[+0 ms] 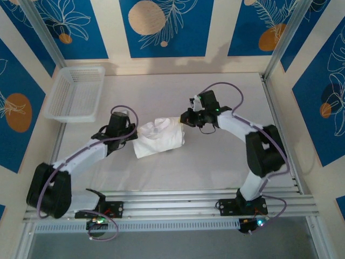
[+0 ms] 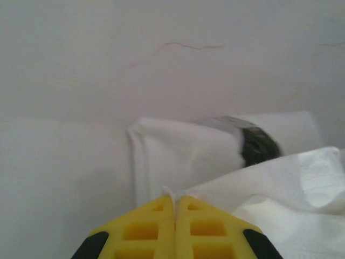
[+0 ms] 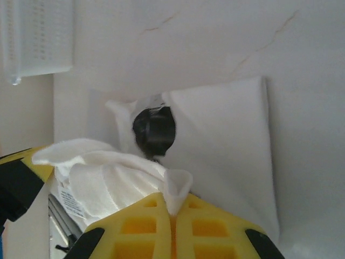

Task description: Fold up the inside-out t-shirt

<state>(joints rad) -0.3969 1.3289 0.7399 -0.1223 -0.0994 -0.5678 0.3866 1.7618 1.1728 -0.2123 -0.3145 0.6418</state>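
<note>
The white t-shirt [image 1: 160,138] lies as a small folded bundle in the middle of the table, with an upper layer lifted between both arms. My left gripper [image 1: 133,135] is at the bundle's left edge. In the left wrist view its yellow fingers [image 2: 156,226] are shut, with a thin sliver of t-shirt [image 2: 183,156] fabric pinched at the left gripper [image 2: 174,200] tips. My right gripper [image 1: 185,120] is at the upper right corner. The right gripper [image 3: 172,208] is shut on a raised fold of the t-shirt [image 3: 226,129].
A white mesh basket [image 1: 75,93] stands at the back left of the table, also in the right wrist view as the basket [image 3: 38,32] at top left. Metal frame posts and patterned blue walls enclose the table. Bare tabletop [image 1: 215,156] surrounds the bundle.
</note>
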